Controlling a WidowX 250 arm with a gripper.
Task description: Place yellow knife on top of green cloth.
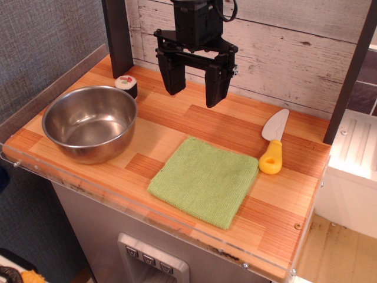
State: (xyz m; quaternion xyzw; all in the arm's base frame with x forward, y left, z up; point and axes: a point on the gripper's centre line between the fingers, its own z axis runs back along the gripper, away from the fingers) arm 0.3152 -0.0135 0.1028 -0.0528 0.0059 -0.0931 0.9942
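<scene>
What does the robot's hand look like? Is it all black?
Yes, the hand is all black. It has a boxy body at the top and two thick, flat fingers that get narrower toward blunt tips. A crossbar with small bolts joins the fingers. A black cable loops beside the body at the upper right. There are no stickers or writing that can be made out.

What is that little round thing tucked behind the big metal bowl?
Start at the steel bowl on the table's left. Just behind its far rim sits a toy sushi roll: a short dark cylinder with a white top and pink centre, the smallest object there.
</scene>
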